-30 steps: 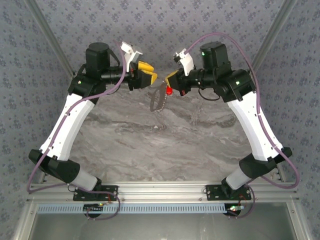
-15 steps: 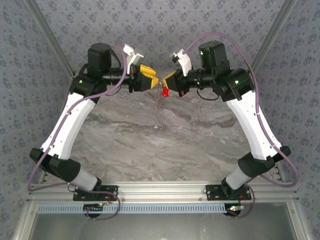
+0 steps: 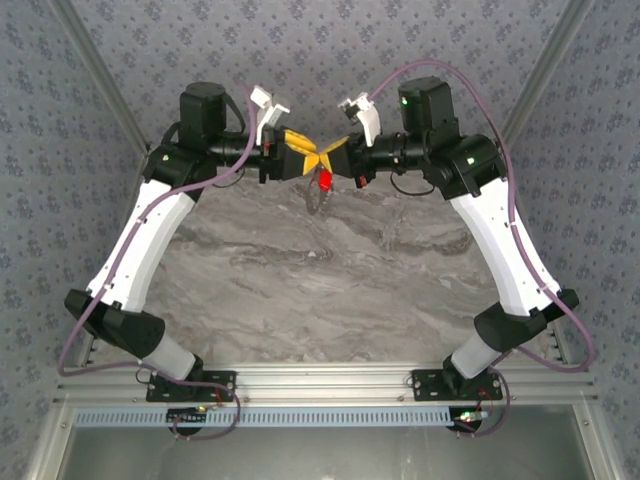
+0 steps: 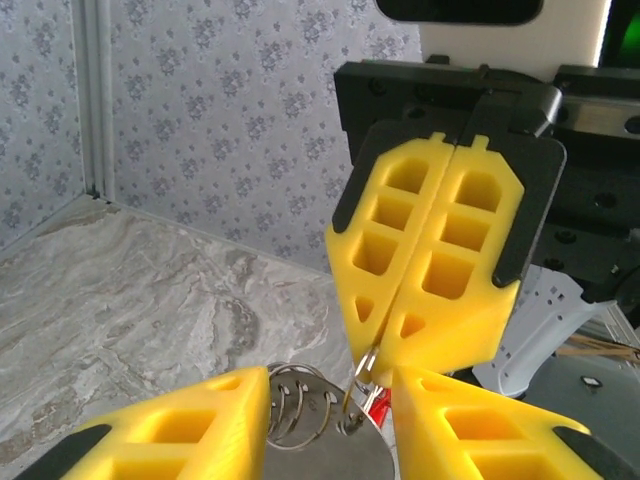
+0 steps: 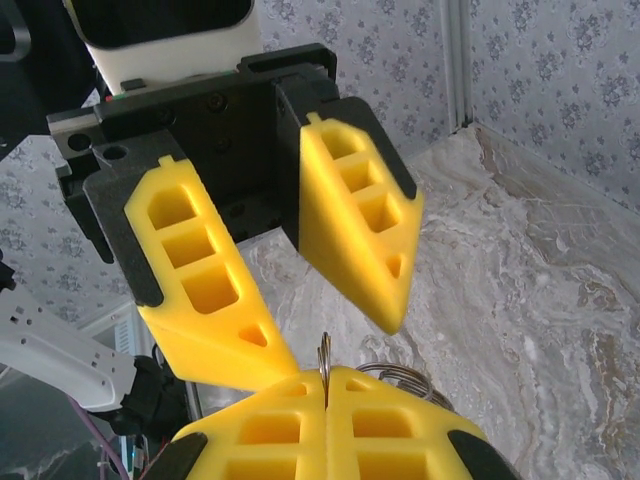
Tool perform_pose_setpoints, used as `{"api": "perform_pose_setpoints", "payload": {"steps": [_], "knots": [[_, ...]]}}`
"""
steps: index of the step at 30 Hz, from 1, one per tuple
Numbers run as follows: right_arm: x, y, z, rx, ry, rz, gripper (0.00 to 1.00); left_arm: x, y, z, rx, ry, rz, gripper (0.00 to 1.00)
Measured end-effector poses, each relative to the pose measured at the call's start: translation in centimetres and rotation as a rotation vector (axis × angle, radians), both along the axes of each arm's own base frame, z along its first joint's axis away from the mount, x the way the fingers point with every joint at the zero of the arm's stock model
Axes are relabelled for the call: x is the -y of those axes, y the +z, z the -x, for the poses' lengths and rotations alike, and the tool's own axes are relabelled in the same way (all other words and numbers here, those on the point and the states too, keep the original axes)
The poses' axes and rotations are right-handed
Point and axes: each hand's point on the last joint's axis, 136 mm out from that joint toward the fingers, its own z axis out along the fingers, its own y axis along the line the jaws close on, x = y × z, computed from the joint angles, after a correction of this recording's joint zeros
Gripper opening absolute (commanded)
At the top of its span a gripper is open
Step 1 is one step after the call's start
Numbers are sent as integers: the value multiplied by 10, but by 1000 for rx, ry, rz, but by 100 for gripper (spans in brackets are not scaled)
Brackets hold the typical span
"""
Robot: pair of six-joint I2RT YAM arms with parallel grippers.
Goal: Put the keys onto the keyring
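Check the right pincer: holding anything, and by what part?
Right pincer pinches the keys by their thin metal loop, at its fingertips; red piece hangs below.

The overhead camera sat high above and behind the arm bases, looking down and forward over the whole worktop from far off. Each wrist camera rode just behind its own claw, very near. The one over the left claw faced the right claw head-on, and the other faced back. All three shared the spot where both claws met.
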Motion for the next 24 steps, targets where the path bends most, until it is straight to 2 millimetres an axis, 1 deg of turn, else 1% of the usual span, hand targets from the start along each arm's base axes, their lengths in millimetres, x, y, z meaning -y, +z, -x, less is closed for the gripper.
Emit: {"api": "perform_pose_setpoints", "payload": {"steps": [4,11,16,22,23,24], "knots": [[1,2,-2,-2,2,-13,0,4,-1,2,-19,-28,5,24],[4,4,-5,-2,-2,-22,0,8,3,3,-23,-53,15,13],[8,4,-9,-2,-10,-27,0,11,4,1,-34,-58,21,0],[11,7,-15,-9,-22,-54,0,15,8,-4,-40,-58,32,0],[12,7,-16,-13,-24,-58,2,16,9,-4,-43,-56,34,0],[13,7,-17,-16,-26,-65,10,16,9,-5,-45,-53,37,0]]}}
